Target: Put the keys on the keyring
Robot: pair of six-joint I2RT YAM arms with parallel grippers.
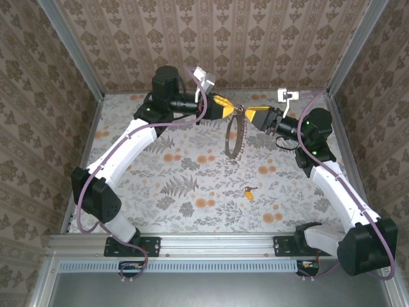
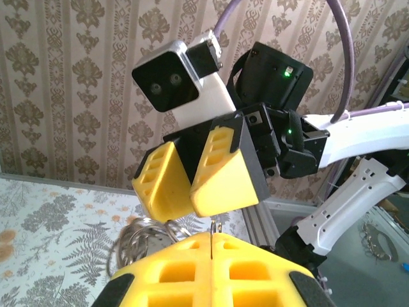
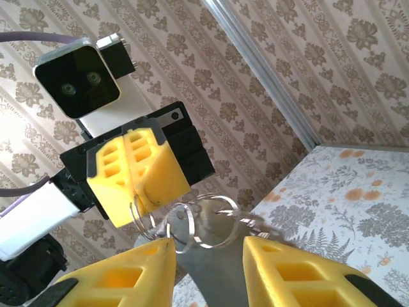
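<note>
The keyring (image 1: pixel 231 137) hangs above the back of the table as a large dull-metal hoop with smaller wire loops at its top. My left gripper (image 1: pixel 234 109) is shut on its top; in the left wrist view a thin wire sits pinched in the seam of the left gripper (image 2: pixel 211 235), with wire loops (image 2: pixel 137 238) to the left. My right gripper (image 1: pixel 250 115) faces it from the right. In the right wrist view the right gripper (image 3: pixel 208 268) is open, with the keyring's loops (image 3: pixel 199 220) just beyond its fingertips (image 3: pixel 147 256). A tiny yellow-headed key (image 1: pixel 248 190) lies on the table.
The floral tabletop (image 1: pixel 192 185) is walled by patterned panels on three sides, with metal posts at the back corners. A metal rail (image 1: pixel 211 243) runs along the near edge at the arm bases. Purple cables loop along both arms.
</note>
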